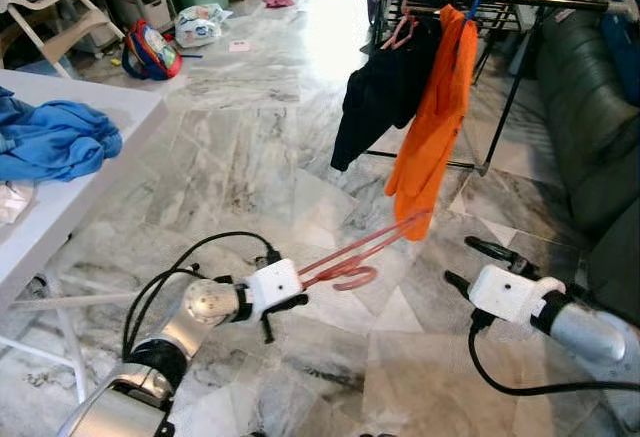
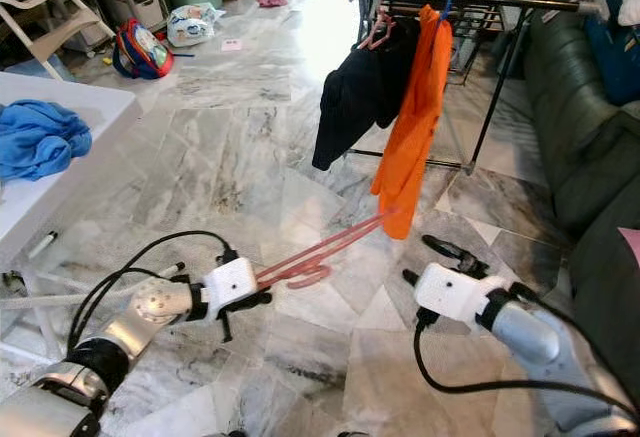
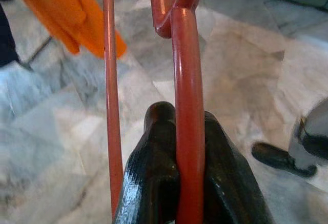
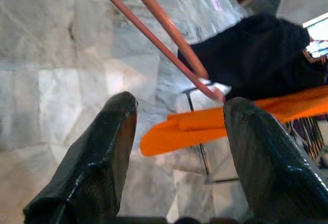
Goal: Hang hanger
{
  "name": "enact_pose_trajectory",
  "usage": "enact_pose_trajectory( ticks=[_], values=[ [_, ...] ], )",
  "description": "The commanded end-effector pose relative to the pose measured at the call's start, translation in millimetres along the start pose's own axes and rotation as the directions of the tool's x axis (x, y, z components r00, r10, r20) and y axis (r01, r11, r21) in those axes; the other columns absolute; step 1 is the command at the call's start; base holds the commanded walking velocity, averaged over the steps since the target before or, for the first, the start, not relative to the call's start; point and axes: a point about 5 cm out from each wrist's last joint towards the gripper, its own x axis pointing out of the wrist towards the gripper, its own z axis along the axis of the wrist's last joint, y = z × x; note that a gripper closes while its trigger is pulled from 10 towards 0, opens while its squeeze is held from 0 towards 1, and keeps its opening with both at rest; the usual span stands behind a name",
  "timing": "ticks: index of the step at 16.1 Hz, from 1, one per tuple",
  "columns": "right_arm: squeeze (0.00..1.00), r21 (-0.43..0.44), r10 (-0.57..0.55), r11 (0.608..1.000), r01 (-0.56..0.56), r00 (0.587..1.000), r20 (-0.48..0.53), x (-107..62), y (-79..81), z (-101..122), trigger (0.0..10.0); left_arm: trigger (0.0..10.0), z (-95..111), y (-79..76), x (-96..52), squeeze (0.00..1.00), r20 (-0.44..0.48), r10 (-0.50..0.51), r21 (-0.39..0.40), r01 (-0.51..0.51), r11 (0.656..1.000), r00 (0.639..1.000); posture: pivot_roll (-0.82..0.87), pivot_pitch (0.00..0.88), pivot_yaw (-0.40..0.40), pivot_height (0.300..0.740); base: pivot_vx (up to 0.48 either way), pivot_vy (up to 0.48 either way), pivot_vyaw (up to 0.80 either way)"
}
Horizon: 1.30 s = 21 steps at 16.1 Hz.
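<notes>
- The left gripper (image 1: 300,287) reaches forward, low over the marble floor (image 1: 250,147). Its fingers are squeezed tight on a pink hanger (image 1: 355,257).
- The hanger sticks straight out from the left gripper. It points toward the orange cloth (image 1: 435,127) on the drying rack (image 1: 500,2).
- The far tip of the hanger is just beside the bottom of the orange cloth.
- The right gripper (image 1: 475,264) is held out low too, close to the far tip of the hanger. Its two fingers are spread wide with nothing between them.
- The left wrist view shows the black fingers (image 3: 154,183) pinching the thick hanger bar from both sides.
- The right wrist view looks up past the hanger bars to a dark cloth (image 4: 256,60) hanging beside the orange one.
- A blue cloth (image 1: 50,142) lies on the white table (image 1: 110,107), near its edge.
</notes>
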Motion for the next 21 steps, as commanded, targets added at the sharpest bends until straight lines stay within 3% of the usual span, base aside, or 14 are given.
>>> enact_pose_trajectory(
  ticks=[1,2,4,7,8,9,12,17,21],
  values=[
    [1.0,-0.018,0.013,1.0,-0.012,1.0,0.027,2.4,-6.1,4,10.0,10.0,10,2.5,3.6,0.0,0.035,0.003,0.047,-0.005,0.999,0.999,-0.1,0.151,0.045,0.74,0.0,0.0,0.0],
    [1.0,-0.097,0.029,0.995,-0.024,0.998,0.051,10.8,-16.9,12,10.0,10.0,17,-1.2,8.9,0.0,0.066,-0.012,0.089,0.006,0.996,0.998,-0.1,0.158,0.049,0.74,0.0,0.0,0.0],
    [1.0,-0.123,0.044,0.992,-0.034,0.996,0.079,19.1,-21.7,20,10.0,10.0,22,-3.8,13.2,0.0,0.082,-0.027,0.104,0.018,0.994,0.996,-0.09,0.161,0.052,0.74,0.0,0.0,0.0],
    [0.99,-0.161,0.132,0.981,-0.112,0.984,0.121,32.9,-16.7,31,10.0,10.0,27,-6.5,17.9,0.0,0.096,-0.038,0.138,0.025,0.99,0.995,-0.09,0.165,0.057,0.74,0.0,0.0,0.0],
    [0.33,-0.173,0.182,0.972,-0.159,0.975,0.128,36.3,-13.0,32,10.0,10.0,30,-4.4,18.3,0.0,0.103,-0.027,0.146,0.012,0.989,0.994,-0.08,0.166,0.058,0.74,0.0,0.0,0.0],
    [0.0,-0.184,0.227,0.962,-0.204,0.967,0.117,37.6,-9.9,31,10.0,10.0,31,-2.9,18.2,0.0,0.108,-0.02,0.15,0.003,0.989,0.994,-0.08,0.167,0.061,0.74,0.0,0.0,0.0],
    [0.0,-0.239,0.322,0.924,-0.3,0.945,0.057,40.8,-15.1,25,10.0,10.0,35,4.3,16.8,0.0,0.124,0.036,0.185,-0.059,0.981,0.992,-0.08,0.171,0.065,0.74,0.0,0.0,0.0],
    [0.0,-0.363,0.204,0.914,-0.181,0.979,0.026,62.3,-33.4,26,10.0,10.0,53,30.2,13.7,0.0,0.189,0.227,0.199,-0.263,0.944,0.956,-0.08,0.175,0.066,0.74,0.0,0.0,0.0],
    [0.0,-0.44,0.143,0.891,-0.115,0.989,0.031,70.0,-40.8,27,10.0,10.0,55,42.8,10.2,0.0,0.169,0.304,0.244,-0.339,0.909,0.937,-0.08,0.182,0.071,0.74,0.0,0.0,0.0]
  ],
)
